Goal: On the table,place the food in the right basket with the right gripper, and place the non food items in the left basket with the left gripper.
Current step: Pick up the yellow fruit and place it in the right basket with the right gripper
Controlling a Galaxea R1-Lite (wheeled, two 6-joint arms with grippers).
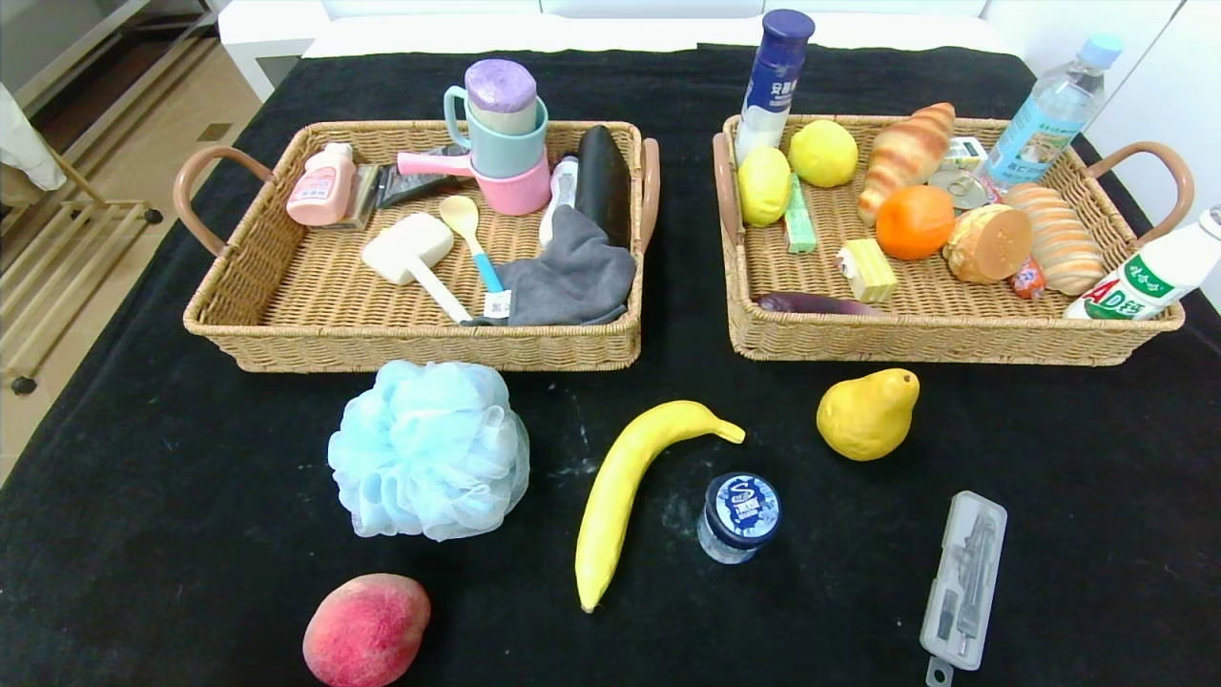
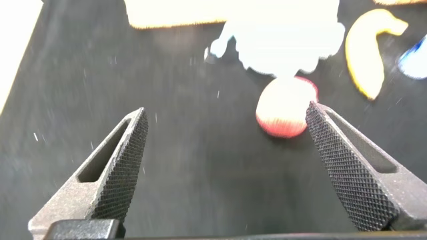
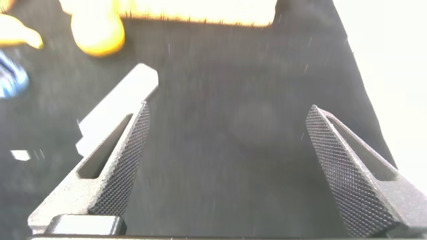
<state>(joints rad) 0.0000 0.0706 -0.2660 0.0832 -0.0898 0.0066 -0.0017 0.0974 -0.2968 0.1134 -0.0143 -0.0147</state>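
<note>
On the black cloth lie a blue bath pouf (image 1: 429, 450), a peach (image 1: 366, 631), a banana (image 1: 625, 484), a yellow pear (image 1: 866, 414), a small blue-lidded jar (image 1: 739, 516) and a grey compass case (image 1: 963, 582). Neither gripper shows in the head view. My left gripper (image 2: 227, 143) is open and empty above bare cloth, with the peach (image 2: 285, 107) beyond it by one fingertip, and the pouf (image 2: 283, 40) and banana (image 2: 367, 53) farther off. My right gripper (image 3: 227, 143) is open and empty, with the compass case (image 3: 117, 107) by one finger and the pear (image 3: 99, 30) beyond.
The left wicker basket (image 1: 286, 324) holds cups, a spoon, a brush, a grey cloth and a pink bottle. The right wicker basket (image 1: 954, 339) holds bread, lemons, an orange and bottles. The table's edges run close on both sides.
</note>
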